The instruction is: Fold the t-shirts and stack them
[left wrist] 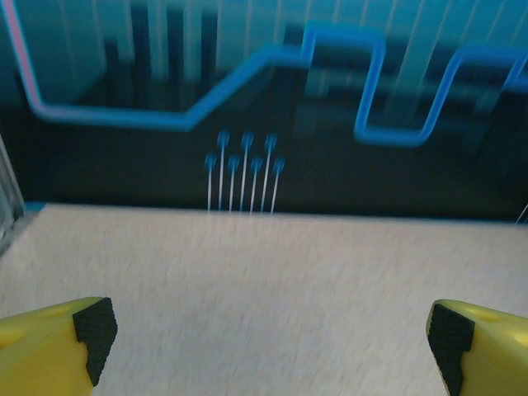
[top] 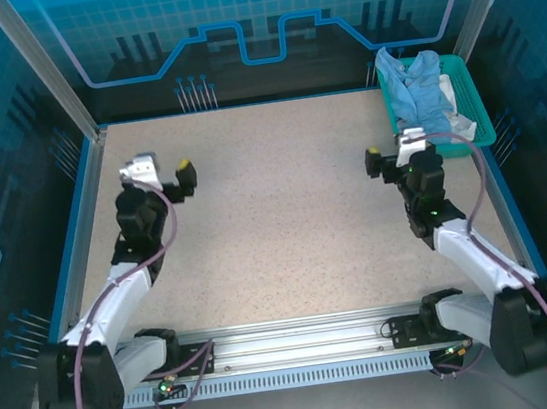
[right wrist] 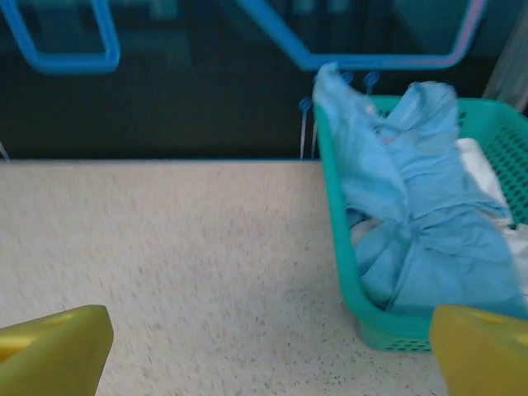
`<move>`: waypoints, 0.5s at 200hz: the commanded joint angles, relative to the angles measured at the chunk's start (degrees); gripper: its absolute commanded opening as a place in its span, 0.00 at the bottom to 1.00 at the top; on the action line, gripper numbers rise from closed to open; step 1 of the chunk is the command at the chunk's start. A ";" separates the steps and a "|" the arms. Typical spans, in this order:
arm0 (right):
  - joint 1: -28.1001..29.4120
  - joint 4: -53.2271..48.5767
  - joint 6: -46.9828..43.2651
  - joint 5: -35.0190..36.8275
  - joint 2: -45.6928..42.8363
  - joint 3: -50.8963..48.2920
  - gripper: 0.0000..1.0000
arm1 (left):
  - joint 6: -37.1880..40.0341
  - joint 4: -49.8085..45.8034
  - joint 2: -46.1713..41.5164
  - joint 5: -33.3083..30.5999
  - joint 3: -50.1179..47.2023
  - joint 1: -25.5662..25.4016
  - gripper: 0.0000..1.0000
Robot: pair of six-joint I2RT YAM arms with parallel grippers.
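**Operator:** Where are the t-shirts (top: 417, 85)?

**Technician:** Both are bunched in the basket (top: 485, 114) at the far right corner of the worktop (top: 276, 224). The light blue t-shirt (right wrist: 412, 214) lies on top, with one fold riding up over the basket's far left rim. The white t-shirt (right wrist: 476, 162) shows beneath it, towards the right. The heap has no readable long axis.

**Operator:** Which arm is nearer?

**Technician:** The right. The right gripper (top: 393, 154) hovers just beside the basket's near left corner, so the heap lies ahead of it and to its right. The left gripper (left wrist: 272, 334) is well apart, over the left half of the worktop.

**Operator:** Gripper condition?

**Technician:** Both stand spread wide and hold nothing.

**Operator:** What does the first pick require?

**Technician:** Probably a right-arm reach forward and rightward over the near rim, then down onto the blue fabric. Keep clear of the basket wall, which could snag a finger.
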 commanded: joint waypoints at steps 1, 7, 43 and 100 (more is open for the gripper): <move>-2.80 -19.30 14.24 3.82 -2.95 6.78 1.00 | -5.21 -14.24 -0.66 -0.68 11.38 0.00 0.99; -4.30 -23.75 16.10 1.99 -2.79 9.14 1.00 | -6.75 -16.99 -0.14 -0.60 14.06 0.08 0.99; -15.85 -25.50 25.58 -13.56 -0.65 13.99 1.00 | -20.15 -24.54 0.27 1.49 18.50 3.12 0.99; -17.61 -35.93 24.12 -3.20 19.17 35.25 1.00 | -28.68 -23.79 3.84 9.47 13.95 3.07 0.99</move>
